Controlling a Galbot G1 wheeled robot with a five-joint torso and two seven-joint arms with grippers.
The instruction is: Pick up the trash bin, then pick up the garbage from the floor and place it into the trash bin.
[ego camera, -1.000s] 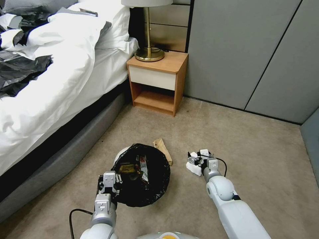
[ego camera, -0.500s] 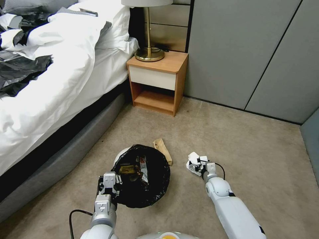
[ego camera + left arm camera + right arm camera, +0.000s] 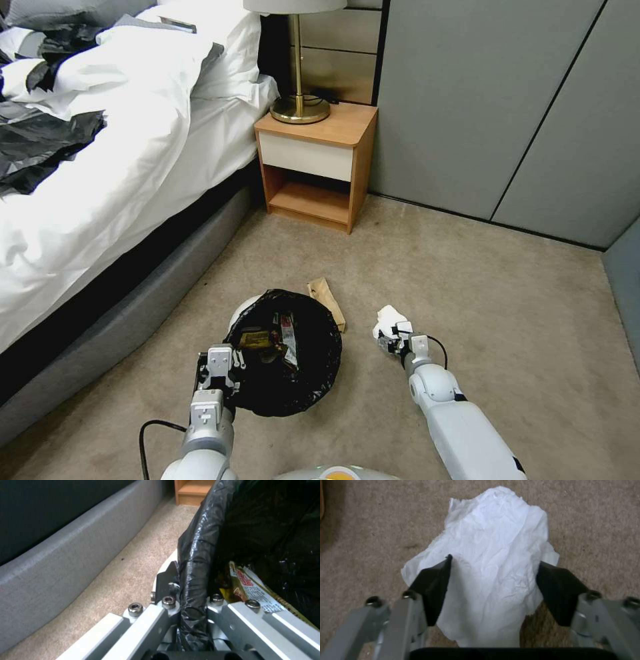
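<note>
While the left gripper (image 3: 220, 373) holds the trash bin (image 3: 283, 350) by its near-left rim, jaws pinched shut on the black liner bag (image 3: 196, 562) and the white wall beneath it, the right gripper (image 3: 390, 331) reaches down to a crumpled white tissue (image 3: 493, 562) on the carpet (image 3: 507, 313). The bin sits low in front of the robot, tilted open toward the head camera, with snack wrappers (image 3: 283, 337) already lying inside it.

The step in hand looks like the pickup of the tissue. In the right wrist view the two dark fingertips (image 3: 433, 590) stand wide apart, one on each side of the tissue — around it, not yet pressing it. The next move probably calls for closing gently on the soft paper, lifting it clear of the floor, then carrying it left over the bin's mouth before letting go. Tissue crushes easily and may slip out if only an edge is caught.

A brown paper scrap (image 3: 327, 300) lies on the floor just beyond the bin, touching or nearly touching its far rim, so at least one more piece remains. Farther off stand a wooden nightstand (image 3: 317, 163) with a brass lamp (image 3: 299, 100), and a bed with white bedding (image 3: 113, 167) along the left. Nothing lies between tissue and bin — the path seems open.
</note>
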